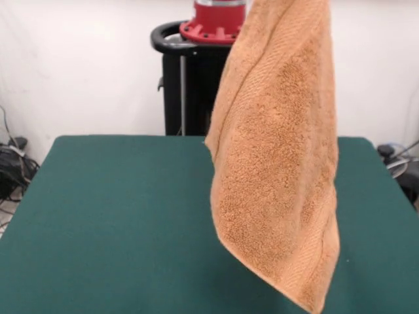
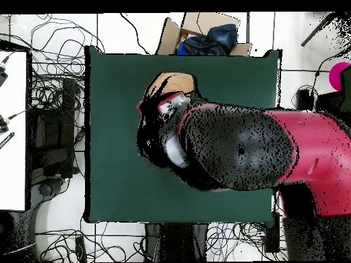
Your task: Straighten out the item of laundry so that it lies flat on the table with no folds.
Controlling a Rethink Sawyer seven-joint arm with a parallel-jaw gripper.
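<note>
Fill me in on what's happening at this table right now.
The robot arm reaches out over the green table and has the orange towel lifted up. The towel hangs lengthwise in the air, draped and slightly folded along one side, not spread flat. Its top runs out of the front view, and from overhead only a bit of it peeks past the arm, so the gripper itself cannot be made out. Laying it flat is not yet done.

Towel [image 1: 278, 163]: rough looped terry cloth w/ ribbed bands; table [image 1: 111, 229]: matt felt-like top.
</note>
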